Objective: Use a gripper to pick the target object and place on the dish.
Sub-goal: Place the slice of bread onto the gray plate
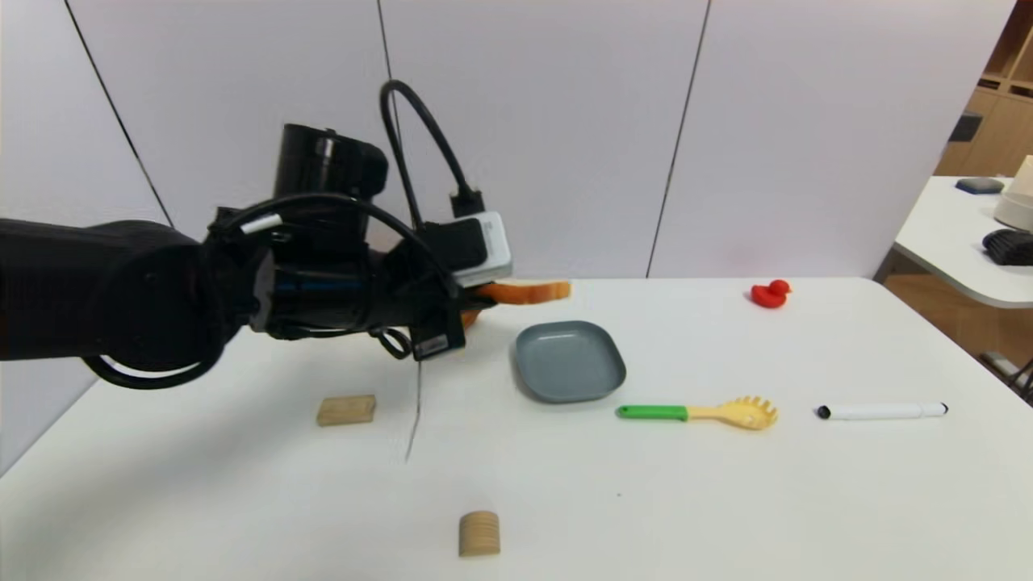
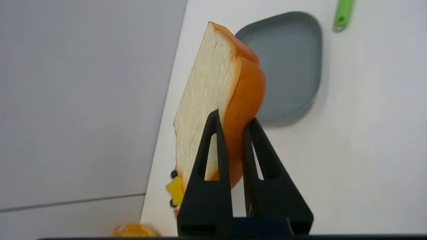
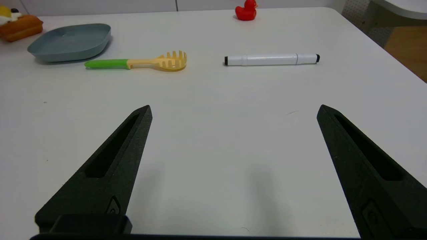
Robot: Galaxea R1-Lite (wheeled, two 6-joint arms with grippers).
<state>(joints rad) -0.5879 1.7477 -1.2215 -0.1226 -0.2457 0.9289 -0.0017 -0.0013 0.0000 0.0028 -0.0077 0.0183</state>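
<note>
A slice of toy toast [image 2: 213,90], white-faced with an orange-brown crust, is held in the air by my left gripper [image 2: 234,117], shut on its lower edge. In the head view the toast [image 1: 529,291] sticks out flat from the gripper [image 1: 476,298], above the table just behind and left of the blue-grey dish [image 1: 570,361]. The dish [image 2: 290,63] lies beyond the toast and holds nothing. My right gripper [image 3: 233,110] hovers open over bare table near the front right, out of the head view; the dish [image 3: 70,41] shows far off.
A green-and-yellow pasta spoon [image 1: 698,412] lies right of the dish, a white marker [image 1: 881,411] farther right, a red duck [image 1: 770,294] at the back. Two wooden blocks [image 1: 346,409] [image 1: 479,533] sit in front. A waffle cake [image 3: 18,25] stands left of the dish.
</note>
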